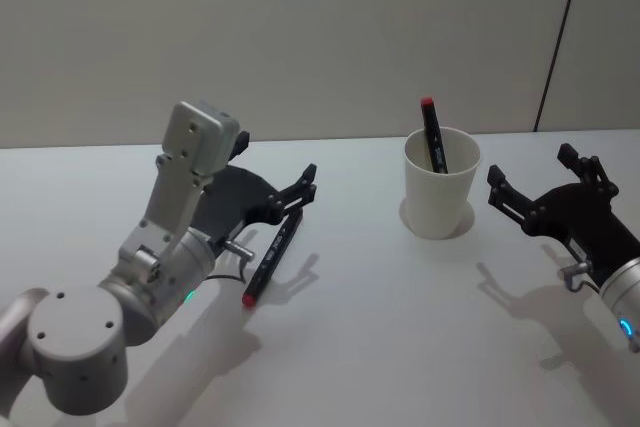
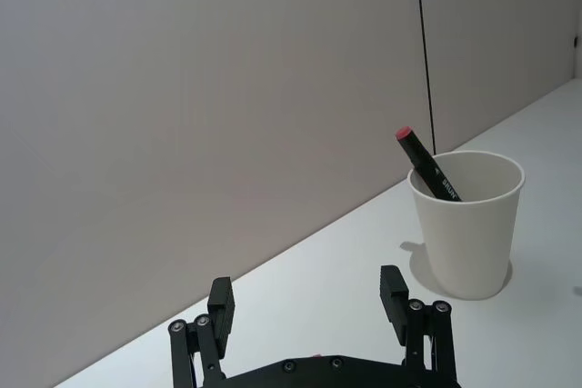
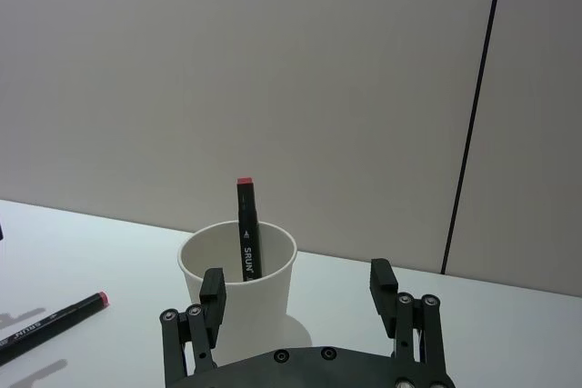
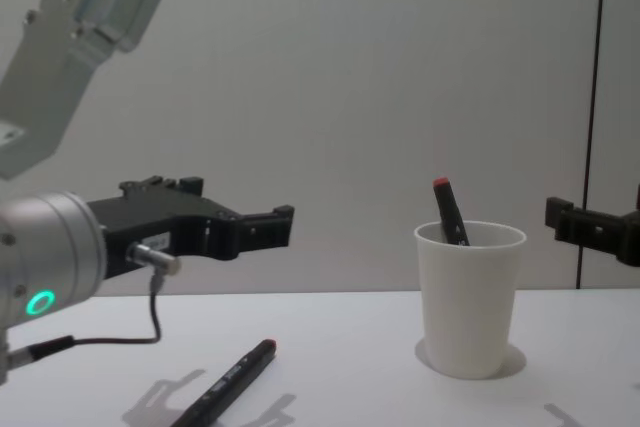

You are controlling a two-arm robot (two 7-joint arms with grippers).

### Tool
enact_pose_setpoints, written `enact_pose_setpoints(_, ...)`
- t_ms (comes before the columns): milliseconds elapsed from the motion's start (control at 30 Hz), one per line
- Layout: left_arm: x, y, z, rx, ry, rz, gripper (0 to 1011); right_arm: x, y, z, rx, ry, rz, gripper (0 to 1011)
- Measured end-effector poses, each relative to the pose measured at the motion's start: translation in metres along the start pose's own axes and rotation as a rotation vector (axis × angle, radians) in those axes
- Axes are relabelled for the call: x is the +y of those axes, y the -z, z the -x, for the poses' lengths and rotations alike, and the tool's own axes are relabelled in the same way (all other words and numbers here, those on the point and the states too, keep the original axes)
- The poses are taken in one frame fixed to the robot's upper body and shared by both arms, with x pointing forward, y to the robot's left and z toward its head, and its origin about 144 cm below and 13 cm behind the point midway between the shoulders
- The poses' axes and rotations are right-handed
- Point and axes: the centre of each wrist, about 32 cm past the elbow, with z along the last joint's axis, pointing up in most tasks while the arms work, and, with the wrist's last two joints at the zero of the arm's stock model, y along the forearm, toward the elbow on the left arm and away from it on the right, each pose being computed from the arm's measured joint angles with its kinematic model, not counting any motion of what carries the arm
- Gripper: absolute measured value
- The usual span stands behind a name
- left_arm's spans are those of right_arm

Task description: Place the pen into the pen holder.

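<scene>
above lying pen (image 1: 270, 259), left gripper (image 1: 305, 192) spread wide, empty; right gripper (image 1: 530, 167) open, empty, beside pen holder (image 1: 440, 202).

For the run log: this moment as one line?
left gripper: open, above lying pen | other pen: in pen holder | right gripper: open, beside holder

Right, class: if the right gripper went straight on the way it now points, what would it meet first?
Most likely the pen holder, near its rim: it stands ahead of the open right gripper, slightly off centre, with a pen standing inside. The gap between them is hard to judge.
</scene>
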Motion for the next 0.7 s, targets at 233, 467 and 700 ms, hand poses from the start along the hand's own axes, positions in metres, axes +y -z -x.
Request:
enact_pose_setpoints(233, 0.01, -0.003, -0.006, 0.007, -0.01, -0.039, 1001, 0.0, 0.0, 0.0, 0.0, 0.0, 0.0, 1002)
enact_pose_setpoints(467, 0.018, -0.006, -0.011, 0.015, -0.017, -0.077, 1001, 0.0, 0.0, 0.0, 0.0, 0.0, 0.0, 1002)
enact_pose_setpoints(700, 0.021, -0.011, -0.016, 0.032, -0.015, -0.127, 1001, 0.0, 0.0, 0.0, 0.0, 0.0, 0.0, 1002)
